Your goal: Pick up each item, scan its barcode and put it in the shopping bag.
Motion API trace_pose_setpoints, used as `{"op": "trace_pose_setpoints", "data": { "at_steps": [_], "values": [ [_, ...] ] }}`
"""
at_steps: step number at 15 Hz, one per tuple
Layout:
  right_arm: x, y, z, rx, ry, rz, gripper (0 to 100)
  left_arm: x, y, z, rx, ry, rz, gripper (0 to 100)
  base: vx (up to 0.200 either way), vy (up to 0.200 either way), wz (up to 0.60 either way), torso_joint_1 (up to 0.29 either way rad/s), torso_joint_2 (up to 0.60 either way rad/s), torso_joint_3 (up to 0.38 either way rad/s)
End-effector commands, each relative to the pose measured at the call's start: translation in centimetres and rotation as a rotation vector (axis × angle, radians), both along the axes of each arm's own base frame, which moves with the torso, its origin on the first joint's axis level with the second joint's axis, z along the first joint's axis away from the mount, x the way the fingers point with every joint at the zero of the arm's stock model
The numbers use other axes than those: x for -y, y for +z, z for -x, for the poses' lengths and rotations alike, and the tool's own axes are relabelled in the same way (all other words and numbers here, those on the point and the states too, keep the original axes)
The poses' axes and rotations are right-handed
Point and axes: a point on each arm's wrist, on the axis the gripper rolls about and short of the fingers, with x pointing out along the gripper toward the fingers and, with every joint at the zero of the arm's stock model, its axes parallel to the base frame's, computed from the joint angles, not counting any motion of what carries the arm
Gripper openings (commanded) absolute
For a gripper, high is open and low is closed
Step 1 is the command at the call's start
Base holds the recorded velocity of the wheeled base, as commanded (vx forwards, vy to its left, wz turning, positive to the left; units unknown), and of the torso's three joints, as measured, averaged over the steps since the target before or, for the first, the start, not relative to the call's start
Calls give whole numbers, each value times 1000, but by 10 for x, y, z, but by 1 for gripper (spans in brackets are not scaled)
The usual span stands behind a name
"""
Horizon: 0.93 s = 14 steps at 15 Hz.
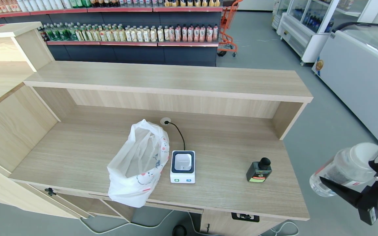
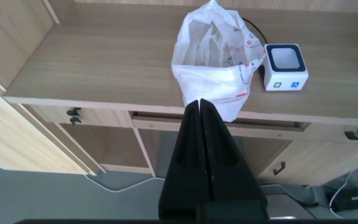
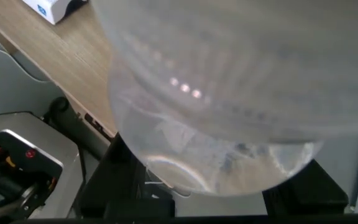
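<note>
Our right gripper (image 1: 351,175) clamps a clear bottle (image 1: 340,167) well right of the scanner (image 1: 182,166), with a dark bottle (image 1: 259,170) between them. Just left of the scanner sits the shopping bag (image 1: 139,164). Our left gripper (image 2: 201,109) has its fingers pressed together, empty.

The clear plastic bottle (image 3: 216,93) is blurred and cut off at the edges; the label on the small black bottle (image 1: 259,170) is illegible.

so the right claw (image 1: 356,178) hangs out past the worktop's (image 1: 215,147) right end, clamped round a clear bottle (image 1: 335,170) lying sideways, while the left claw (image 2: 201,109) is held high before the worktop's front edge, fingers pressed tight together
</note>
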Motion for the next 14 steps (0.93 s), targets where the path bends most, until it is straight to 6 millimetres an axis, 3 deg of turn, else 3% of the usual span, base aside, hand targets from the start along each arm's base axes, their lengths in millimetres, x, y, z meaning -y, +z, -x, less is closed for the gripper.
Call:
{"op": "trace_pose_setpoints", "data": {
  "at_steps": [1, 5, 14],
  "values": [
    [0, -1, -2, -6, -1, 5, 0, 0, 0, 0, 0, 0, 0, 0, 0, 0, 0, 0, 0, 0],
    [0, -2, -2, -5, -5, 39, 0, 0, 0, 0, 0, 0, 0, 0, 0, 0, 0, 0, 0, 0],
    [-1, -1, -8, -13, -10, 40, 0, 0, 0, 0, 0, -2, -2, 0, 0, 200, 0, 1, 2, 4]
  ]
}}
